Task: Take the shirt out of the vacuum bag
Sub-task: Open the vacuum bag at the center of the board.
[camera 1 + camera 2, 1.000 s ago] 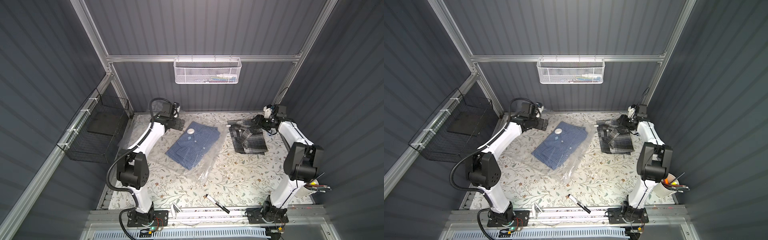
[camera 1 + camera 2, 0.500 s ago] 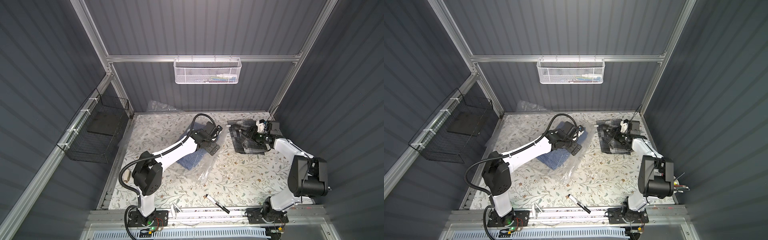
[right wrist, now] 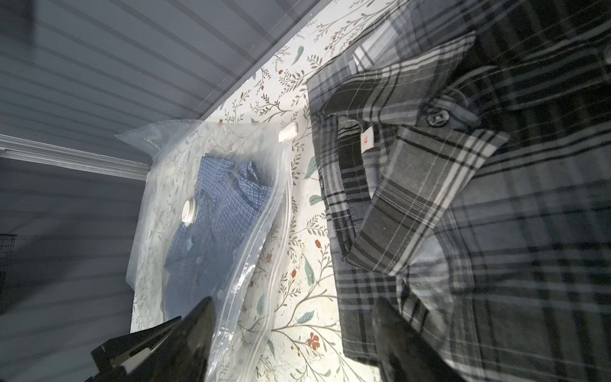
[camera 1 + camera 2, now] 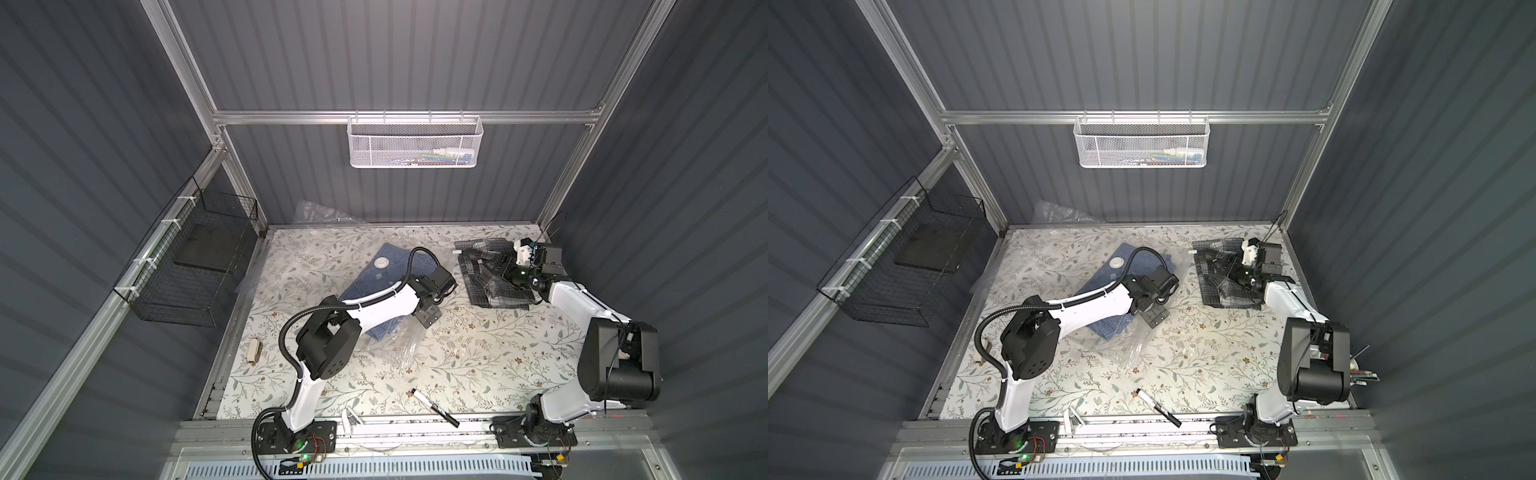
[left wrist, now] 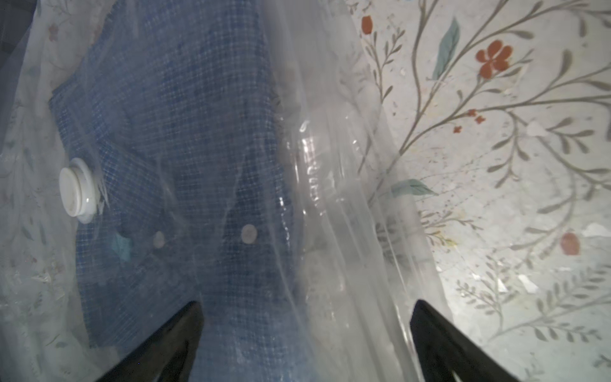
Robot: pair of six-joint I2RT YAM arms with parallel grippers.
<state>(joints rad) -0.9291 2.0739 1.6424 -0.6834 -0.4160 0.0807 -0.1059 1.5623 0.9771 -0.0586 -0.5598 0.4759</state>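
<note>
Your left gripper point(image 5: 306, 303) is hanging just above the vacuum bag point(image 4: 409, 347) with its jaws spread wide. In the left wrist view the two black fingers point(image 5: 158, 350) are standing well apart and clamping nothing, with the bag's zip edge point(image 5: 309, 178) and the blue checked shirt point(image 5: 185, 139) showing in the gap. You cannot tell whether the tips are touching the plastic.

The shirt is lying folded inside the bag, beneath the round white valve cap point(image 5: 77, 190). The bag is resting flat on the floral table point(image 4: 478, 357), from the middle toward your left side. In both top views your left arm point(image 4: 374, 307) is reaching across it and covering part of the shirt.

Your right gripper point(image 3: 294, 299) is sitting at the far right corner, over a grey plaid shirt point(image 3: 446, 205) that is lying loose on the table beside the bag. Its jaws are parted too — one finger is showing over the bag's zip side and the other over the plaid cloth, with bare table between them and nothing pinched.

A small white clip point(image 3: 288, 135) is lying between the bag and the plaid shirt. The vacuum bag's far corner is leaning crumpled against the back wall, and a black marker point(image 4: 434, 412) is lying near the front rail.
</note>
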